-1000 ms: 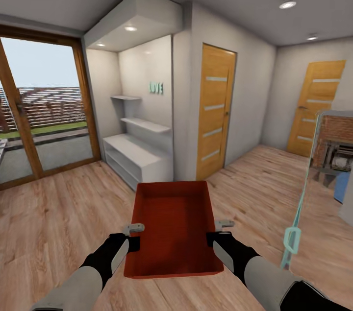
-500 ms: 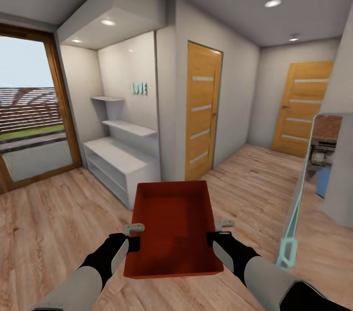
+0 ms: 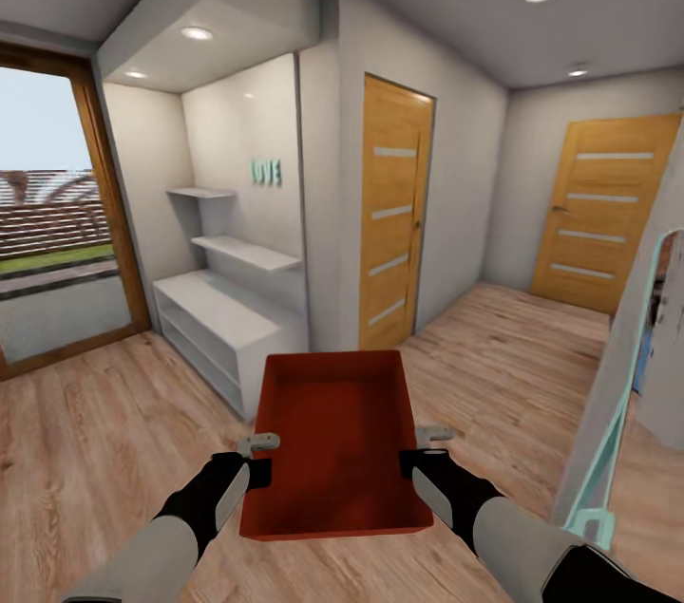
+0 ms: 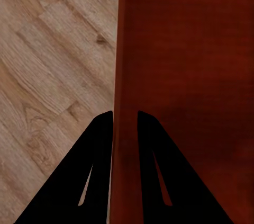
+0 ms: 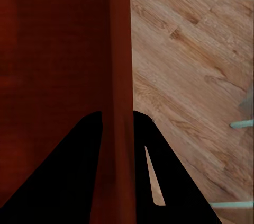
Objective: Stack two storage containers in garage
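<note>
At 12 o'clock between both arms: storage container (image 3: 334,437), long axis pointing ahead. Left gripper (image 3: 256,457) clamps its 9 o'clock wall, right gripper (image 3: 423,450) its 3 o'clock wall. Carried level above wood floor (image 3: 95,432).

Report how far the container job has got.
Done: one storage container is picked up, its side walls pinched by the left gripper and the right gripper. In hand: it is carried above the light wood plank floor, near the white shelving and two wooden doors, so not in the garage. Left: reaching the garage, setting it down, fetching and stacking the second container.
</note>
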